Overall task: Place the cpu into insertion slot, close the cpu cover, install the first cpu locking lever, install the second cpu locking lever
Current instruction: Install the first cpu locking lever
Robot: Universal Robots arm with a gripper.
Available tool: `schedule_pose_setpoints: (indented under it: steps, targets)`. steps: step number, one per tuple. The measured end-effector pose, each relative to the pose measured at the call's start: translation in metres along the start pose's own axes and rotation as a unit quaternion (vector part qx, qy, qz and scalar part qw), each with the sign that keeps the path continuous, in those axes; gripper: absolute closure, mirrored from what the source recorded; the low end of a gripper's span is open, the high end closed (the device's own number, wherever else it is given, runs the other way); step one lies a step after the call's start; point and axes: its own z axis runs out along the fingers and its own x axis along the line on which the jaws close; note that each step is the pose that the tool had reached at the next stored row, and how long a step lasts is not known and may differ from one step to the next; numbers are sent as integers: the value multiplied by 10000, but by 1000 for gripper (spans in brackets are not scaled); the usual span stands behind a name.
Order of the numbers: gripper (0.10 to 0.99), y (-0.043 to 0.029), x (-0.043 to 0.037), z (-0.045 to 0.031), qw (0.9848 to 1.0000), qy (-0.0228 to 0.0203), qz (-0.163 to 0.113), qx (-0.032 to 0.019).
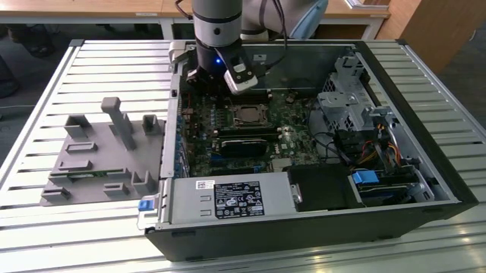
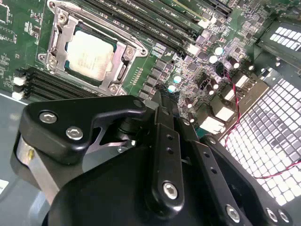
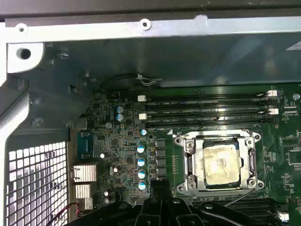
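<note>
Slatted white table (image 1: pixel 76 244) carries the open computer case (image 1: pixel 436 142) and, at the exterior view's left, a grey fixture block (image 1: pixel 95 165); wooden desks (image 1: pixel 76 7) stand behind. The cpu (image 3: pixel 221 162) lies in the insertion slot (image 3: pixel 212 140), framed by the cpu cover (image 3: pixel 190 162). The gripper (image 3: pixel 160 186) hangs near, fingers pressed together, empty.

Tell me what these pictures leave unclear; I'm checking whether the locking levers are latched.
Exterior view: the cpu is too small to show any lever's state.
First wrist view: the gripper hides the motherboard beside the cpu cover.
Second wrist view: the gripper hides the motherboard past the memory slots.
</note>
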Motion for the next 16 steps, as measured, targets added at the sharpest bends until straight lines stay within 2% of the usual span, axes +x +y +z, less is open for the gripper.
schedule_pose_setpoints:
  steps: [1,2,3,5,16]
  targets:
    - [980,-43,-3,0,10000,0,0,0]
    - [980,-45,-4,-39,10000,0,0,0]
    - [980,-45,-4,-39,10000,0,0,0]
    - [980,-42,-4,-87,10000,0,0,0]
    - [980,-17,-2,-87,10000,0,0,0]
